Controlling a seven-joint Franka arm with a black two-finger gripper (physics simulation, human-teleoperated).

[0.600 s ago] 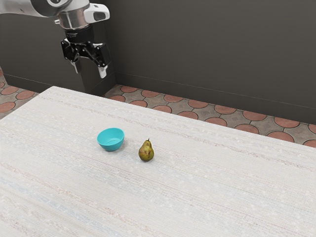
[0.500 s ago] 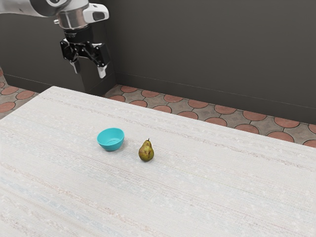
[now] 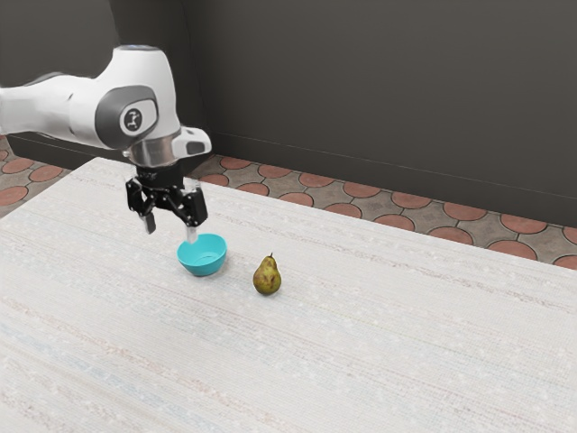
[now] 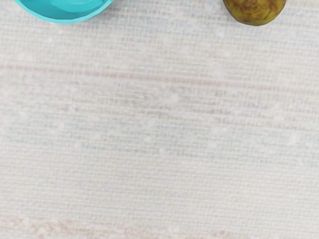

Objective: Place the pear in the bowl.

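My gripper [image 3: 170, 234] is open above the table, fingers apart and pointing down, just to the exterior view's left of the bowl, with one fingertip in front of or over its rim. The turquoise bowl [image 3: 202, 256] stands upright with nothing in it. A green-brown pear [image 3: 267, 277] stands upright on the table a short way to the exterior view's right of the bowl, not touching it. The wrist view catches part of the bowl [image 4: 67, 11] and part of the pear [image 4: 254, 10], with a gap between them.
The pale, streaked table [image 3: 379, 343] carries the bowl and pear. Its far edge runs beyond them, with a tiled floor [image 3: 361, 191] and a dark wall [image 3: 379, 90] behind.
My arm has come down and toward the exterior view's right, bringing the gripper from beyond the table's far corner to beside the bowl. The bowl and pear have stayed put.
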